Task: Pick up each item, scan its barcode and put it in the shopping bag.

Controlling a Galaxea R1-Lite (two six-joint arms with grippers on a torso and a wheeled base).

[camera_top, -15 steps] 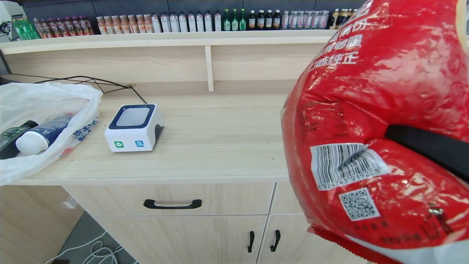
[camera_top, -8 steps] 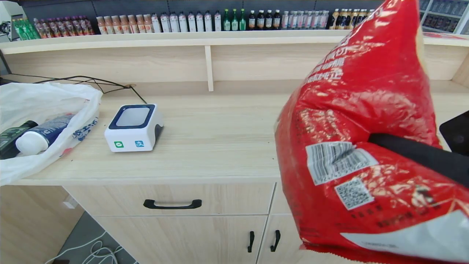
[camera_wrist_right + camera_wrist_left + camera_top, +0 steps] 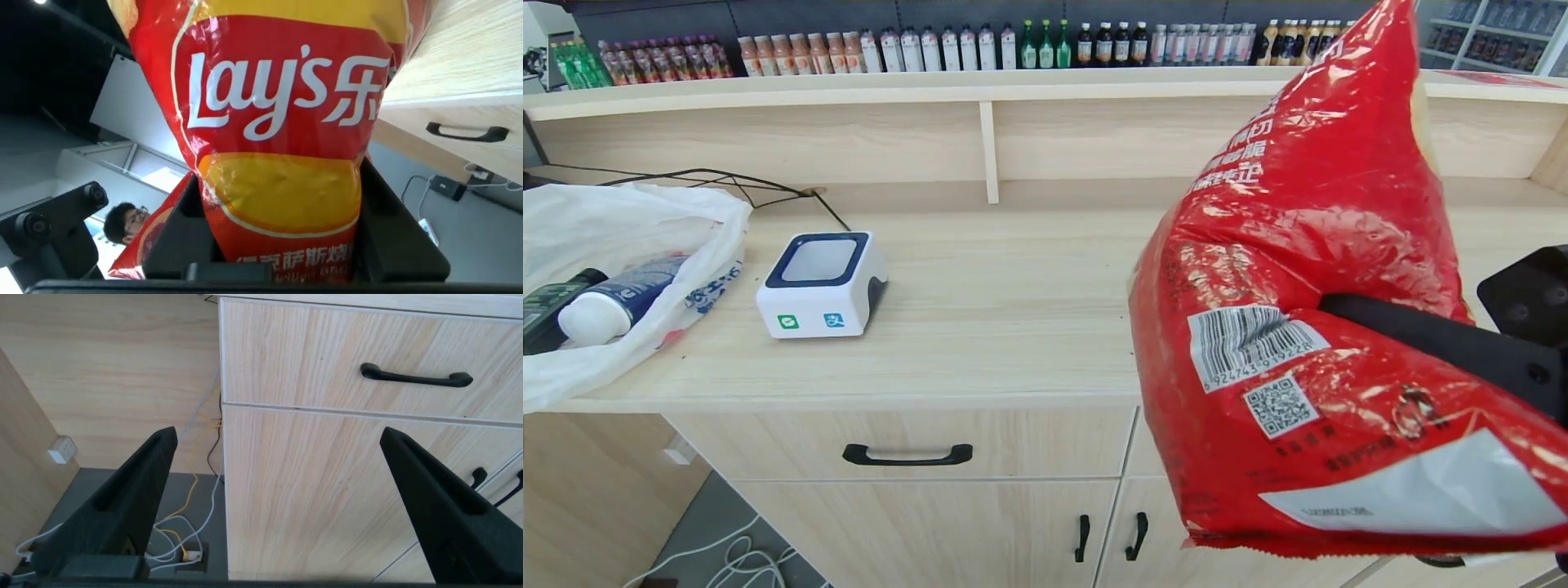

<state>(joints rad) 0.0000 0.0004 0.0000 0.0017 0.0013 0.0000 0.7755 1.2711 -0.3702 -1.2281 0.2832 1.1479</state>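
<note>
We are holding one red, glossy, crinkled foil bag of chips (image 3: 1323, 327) up in the air at the near right, in front of the near edge of the counter and well to the right of the scanner. The right gripper (image 3: 282, 237) is clenching it, its two black fingers (image 3: 1421, 335) pressing into the bag's sides and denting the foil. The bag's back is facing us, and we are seeing one white barcode label (image 3: 1250, 343) there with one small square code (image 3: 1280, 404) just beneath it.

The left gripper (image 3: 278, 498) is hanging low in front of the cabinet, its two black fingers spread wide with nothing between them.

On the long pale wooden counter (image 3: 1013, 327) one white box-shaped scanner with a dark blue rim around its top window (image 3: 823, 282) is sitting left of centre. Further left, one thin white plastic shopping bag (image 3: 629, 220) is lying open, and we are counting two things in it: one blue and white bottle (image 3: 613, 298) on its side and one dark item (image 3: 547, 306) just beside it. One black cable (image 3: 727, 180) is running along the far side of the counter behind the scanner.

Below the counter top, one drawer is carrying one black horizontal handle (image 3: 907, 454), and two black vertical door handles (image 3: 1082, 537) are standing side by side under it.
</note>
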